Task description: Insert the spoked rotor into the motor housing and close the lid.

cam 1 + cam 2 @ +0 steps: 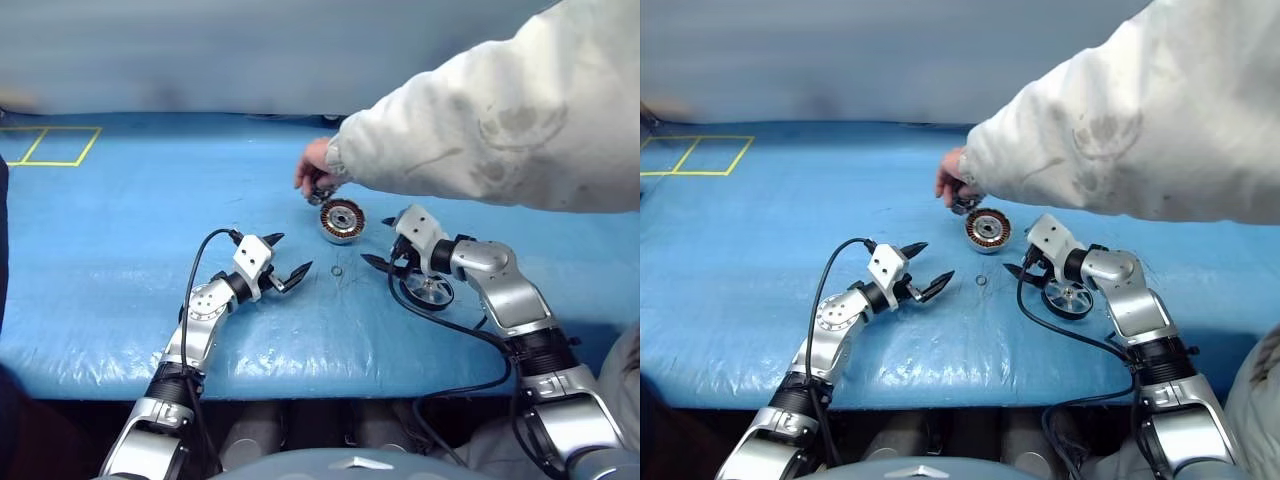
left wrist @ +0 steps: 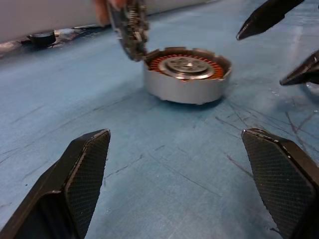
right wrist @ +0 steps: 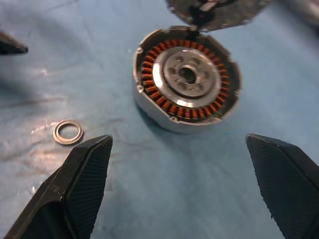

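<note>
The motor housing (image 1: 341, 221) stands open-topped on the blue mat, its copper windings ringing a silver centre (image 3: 187, 82). A person's hand (image 1: 316, 172) holds the lid (image 2: 130, 30) tilted on edge at the housing's far rim. The spoked rotor (image 1: 430, 292), black-rimmed with silver spokes, lies flat on the mat under my right wrist. My left gripper (image 1: 292, 252) is open and empty, left of the housing and pointing toward it. Just right of the housing, my right gripper (image 1: 378, 243) is open and empty too, aimed down at it.
A tiny thin ring (image 1: 337, 270) lies on the mat between my two grippers, in front of the housing. The person's white sleeve (image 1: 500, 120) reaches in from the upper right over the mat. Yellow tape lines (image 1: 55, 145) mark the far left.
</note>
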You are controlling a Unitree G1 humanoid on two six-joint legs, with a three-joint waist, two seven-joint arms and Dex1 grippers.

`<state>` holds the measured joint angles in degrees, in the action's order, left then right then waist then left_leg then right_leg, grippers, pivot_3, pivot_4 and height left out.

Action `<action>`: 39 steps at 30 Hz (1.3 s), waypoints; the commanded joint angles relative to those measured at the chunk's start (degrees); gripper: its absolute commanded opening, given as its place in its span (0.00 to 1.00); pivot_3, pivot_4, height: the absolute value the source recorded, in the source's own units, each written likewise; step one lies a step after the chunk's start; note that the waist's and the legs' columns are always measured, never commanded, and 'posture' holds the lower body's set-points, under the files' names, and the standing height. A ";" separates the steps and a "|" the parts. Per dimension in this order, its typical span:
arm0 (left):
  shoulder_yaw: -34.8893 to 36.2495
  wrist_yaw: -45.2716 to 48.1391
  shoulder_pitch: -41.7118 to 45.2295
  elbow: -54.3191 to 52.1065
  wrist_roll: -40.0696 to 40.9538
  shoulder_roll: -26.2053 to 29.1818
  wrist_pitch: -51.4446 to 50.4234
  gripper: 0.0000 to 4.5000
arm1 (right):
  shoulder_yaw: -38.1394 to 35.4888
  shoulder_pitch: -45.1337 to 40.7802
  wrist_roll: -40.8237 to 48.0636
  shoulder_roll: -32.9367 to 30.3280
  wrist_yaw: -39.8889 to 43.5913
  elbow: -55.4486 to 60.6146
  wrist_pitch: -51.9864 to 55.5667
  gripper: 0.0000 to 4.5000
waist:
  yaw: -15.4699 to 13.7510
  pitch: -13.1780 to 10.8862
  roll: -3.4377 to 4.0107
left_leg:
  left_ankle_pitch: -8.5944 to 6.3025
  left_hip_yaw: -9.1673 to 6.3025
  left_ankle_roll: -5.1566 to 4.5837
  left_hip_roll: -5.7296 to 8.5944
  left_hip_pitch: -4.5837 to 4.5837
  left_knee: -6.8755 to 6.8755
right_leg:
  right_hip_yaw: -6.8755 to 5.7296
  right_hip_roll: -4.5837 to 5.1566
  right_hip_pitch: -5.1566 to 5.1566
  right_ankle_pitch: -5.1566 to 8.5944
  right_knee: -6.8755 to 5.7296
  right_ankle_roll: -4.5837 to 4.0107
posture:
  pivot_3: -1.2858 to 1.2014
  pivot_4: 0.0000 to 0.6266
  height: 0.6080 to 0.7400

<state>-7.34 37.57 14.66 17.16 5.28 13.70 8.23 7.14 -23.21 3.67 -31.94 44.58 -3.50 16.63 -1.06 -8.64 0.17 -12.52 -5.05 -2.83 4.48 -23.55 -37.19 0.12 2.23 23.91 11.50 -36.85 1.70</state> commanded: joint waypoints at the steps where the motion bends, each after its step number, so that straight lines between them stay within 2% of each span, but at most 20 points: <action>1: 0.17 0.19 0.36 -1.83 0.34 0.25 0.75 1.00 | -2.35 0.44 1.06 0.13 -1.34 4.08 -0.67 0.99 | 0.00 0.00 0.00 | 0.00 0.00 0.00 0.00 0.00 0.00 | 0.00 0.00 0.00 0.00 0.00 0.00 | 0.52 0.24 1.00; 17: 0.10 1.24 -0.22 -3.25 0.61 2.36 -0.14 1.00 | 0.55 3.13 -0.50 2.75 -3.06 7.07 -0.90 0.99 | 0.17 0.00 0.00 | 0.01 0.03 0.01 0.00 0.01 0.00 | 0.03 -0.02 0.01 -0.01 -0.02 0.00 | 0.52 0.24 1.00; 25: -5.15 14.68 -1.29 -10.19 0.58 11.47 -6.65 1.00 | -0.29 6.92 0.59 3.37 -4.96 14.00 0.71 0.99 | 0.29 0.01 0.01 | 0.01 0.03 0.02 -0.01 0.00 0.05 | 0.04 -0.02 0.06 0.00 -0.03 -0.04 | 0.52 0.24 1.00; 28: -5.17 14.36 1.25 -10.82 -0.75 12.50 -4.96 1.00 | -1.18 9.25 1.52 4.71 -7.16 18.46 1.98 0.99 | 0.23 0.01 0.02 | 0.02 0.02 0.03 -0.01 0.00 0.06 | 0.06 -0.02 0.09 0.02 -0.04 -0.06 | 0.52 0.24 1.00; 33: -6.46 13.64 8.51 -7.90 -2.50 10.34 -1.30 1.00 | -3.16 15.07 3.22 6.80 -10.63 24.68 4.73 0.99 | -0.53 0.01 0.00 | 0.03 -0.01 0.05 -0.01 -0.02 -0.01 | 0.01 -0.01 0.03 -0.01 0.00 0.00 | 0.52 0.24 1.00; 39: -9.90 17.47 15.71 -3.58 -3.85 8.07 1.68 1.00 | -3.98 22.77 2.51 7.05 -13.48 25.53 5.61 0.99 | -0.37 0.01 0.01 | 0.04 0.05 0.05 0.01 -0.01 0.01 | 0.05 -0.03 0.03 -0.02 0.00 0.02 | 0.52 0.24 1.00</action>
<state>-16.73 54.07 28.86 13.44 2.09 22.10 8.31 3.88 -0.66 5.98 -24.96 31.90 19.97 22.22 -1.43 -8.63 0.17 -12.45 -4.98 -2.73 4.49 -23.55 -37.17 0.18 2.18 23.96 11.48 -36.86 1.71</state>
